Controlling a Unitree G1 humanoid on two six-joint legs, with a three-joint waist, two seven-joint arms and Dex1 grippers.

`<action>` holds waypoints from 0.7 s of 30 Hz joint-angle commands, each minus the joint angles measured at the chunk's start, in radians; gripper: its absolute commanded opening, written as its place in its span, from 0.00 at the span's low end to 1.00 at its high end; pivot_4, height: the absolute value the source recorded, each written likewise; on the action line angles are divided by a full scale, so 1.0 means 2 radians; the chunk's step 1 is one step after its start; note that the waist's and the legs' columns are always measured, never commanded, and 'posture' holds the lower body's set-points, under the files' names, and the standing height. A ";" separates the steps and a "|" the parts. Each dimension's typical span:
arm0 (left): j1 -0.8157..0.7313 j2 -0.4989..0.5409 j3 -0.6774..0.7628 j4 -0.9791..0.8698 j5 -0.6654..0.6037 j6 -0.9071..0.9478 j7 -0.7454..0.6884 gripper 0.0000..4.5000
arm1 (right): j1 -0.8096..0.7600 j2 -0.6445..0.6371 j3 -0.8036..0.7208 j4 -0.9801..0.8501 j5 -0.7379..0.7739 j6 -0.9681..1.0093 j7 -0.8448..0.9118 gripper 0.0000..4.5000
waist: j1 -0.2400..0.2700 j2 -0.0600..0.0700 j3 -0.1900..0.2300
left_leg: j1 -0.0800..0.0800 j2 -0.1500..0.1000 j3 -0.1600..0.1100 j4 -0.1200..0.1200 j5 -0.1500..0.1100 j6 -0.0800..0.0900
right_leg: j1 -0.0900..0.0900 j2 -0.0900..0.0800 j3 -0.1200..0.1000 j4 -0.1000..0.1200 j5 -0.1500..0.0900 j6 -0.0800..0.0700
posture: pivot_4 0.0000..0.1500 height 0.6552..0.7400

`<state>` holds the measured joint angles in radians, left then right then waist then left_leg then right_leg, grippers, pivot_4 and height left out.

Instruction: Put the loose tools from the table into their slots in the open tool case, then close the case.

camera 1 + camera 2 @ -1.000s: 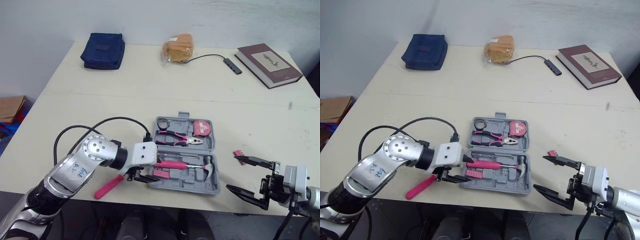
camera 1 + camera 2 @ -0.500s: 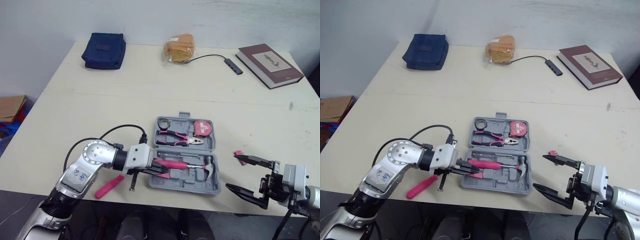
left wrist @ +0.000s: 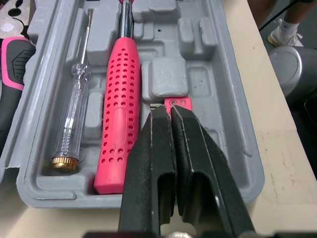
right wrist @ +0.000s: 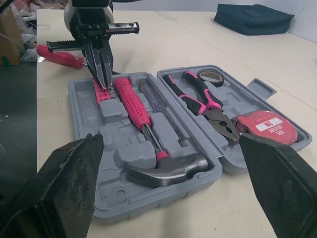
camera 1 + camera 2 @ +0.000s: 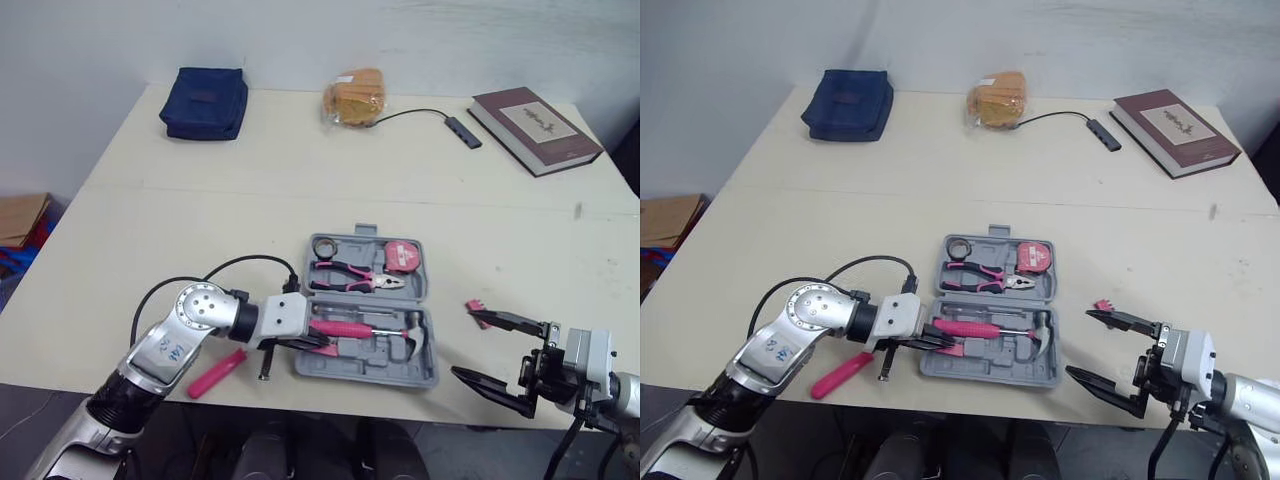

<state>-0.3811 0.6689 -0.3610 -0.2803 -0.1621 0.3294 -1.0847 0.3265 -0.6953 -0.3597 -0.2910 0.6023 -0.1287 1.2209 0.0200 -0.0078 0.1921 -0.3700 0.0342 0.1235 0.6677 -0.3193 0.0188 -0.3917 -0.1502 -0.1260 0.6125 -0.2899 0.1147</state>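
Gone from hanging just over the front half of the tool case (image 5: 366, 310) a second ago to reaching down into it with the left gripper (image 3: 166, 110). Barely shifted over the last half second, though. Got its fingers pressed together, tips down on a small pink piece (image 3: 178, 103) sitting in a slot right at the fingertips. Can't tell whether pinching that piece or just touching it, honestly. Seeing the hammer (image 3: 116, 124) lying in its slot just beside those fingers, pink handle running alongside them, plus a clear screwdriver (image 3: 72, 124) seated one slot further out on the same side. Spotting the pliers (image 5: 355, 279), tape measure (image 5: 403, 256) and a roll of tape (image 5: 325, 246) in the other half of the case, out past the gripper's tips. Leaving a pink-handled tool (image 5: 215, 373) loose on the table (image 5: 200, 200), back behind the left gripper, down by its wrist and off the case. Same as before for the right gripper (image 5: 463, 345): parked well apart from the case, fingers spread wide, gripping nothing. Got a little pink bit (image 5: 475, 306) loose on the table too, just beside the tip of its upper finger. Looking at a case wide open, both halves flat on the table.
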 commanded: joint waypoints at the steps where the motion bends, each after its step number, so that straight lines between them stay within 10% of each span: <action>1: 0.005 0.012 -0.027 0.015 0.038 0.022 0.004 0.01 | -0.002 0.003 -0.009 -0.011 0.003 -0.007 -0.005 1.00 | 0.000 0.000 0.000 | 0.000 0.000 0.000 0.000 0.000 0.000 | 0.000 0.000 0.000 0.000 0.000 0.000 | 1.00 1.00; 21: 0.030 -0.024 -0.030 0.071 0.048 -0.049 0.044 0.01 | -0.016 0.003 -0.012 0.004 -0.005 -0.016 -0.009 1.00 | 0.004 0.005 -0.012 | 0.006 0.000 -0.001 -0.001 -0.004 0.004 | 0.008 -0.001 -0.001 -0.004 0.000 0.000 | 1.00 1.00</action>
<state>-0.3512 0.6169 -0.4045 -0.2132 -0.0978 0.2482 -1.0155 0.2976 -0.6929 -0.3597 -0.2801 0.5855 -0.1434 1.2049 0.0277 0.0017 0.1690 -0.3580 0.0347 0.1206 0.6666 -0.3276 0.0273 -0.3760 -0.1523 -0.1266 0.6044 -0.2900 0.1145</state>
